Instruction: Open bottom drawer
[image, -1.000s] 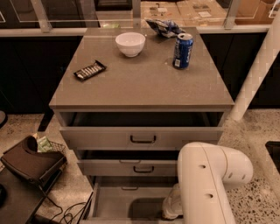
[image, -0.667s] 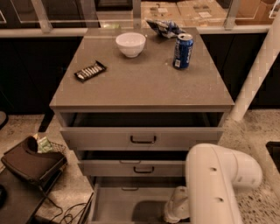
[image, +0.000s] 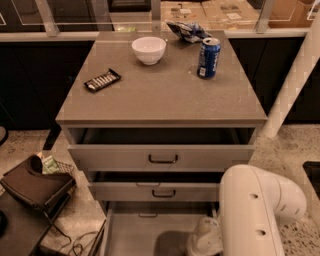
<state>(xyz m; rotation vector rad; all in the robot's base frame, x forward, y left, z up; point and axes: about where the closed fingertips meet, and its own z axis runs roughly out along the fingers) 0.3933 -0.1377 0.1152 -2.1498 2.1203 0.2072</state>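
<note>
The bottom drawer (image: 135, 232) stands pulled out — grey interior exposed. The gripper (image: 205, 239) sits low at its right side, apparently inside — grip state cannot be told.

An office break area doubling as a robot test space: a grey drawer cabinet (image: 160, 95) stands on a speckled stone-pattern floor (image: 290, 145), its top set with a white bowl (image: 148, 49), a blue soda can (image: 208, 58), a wrapped snack bar (image: 102, 80) and a crumpled chip bag (image: 187, 31). Behind it runs a glass partition on metal posts (image: 47, 17), with cardboard boxes (image: 227, 11) beyond. Loose cables (image: 75, 245) trail across the floor. The robot's gripper (image: 204, 242) hangs low inside the open bottom drawer (image: 140, 232).
</note>
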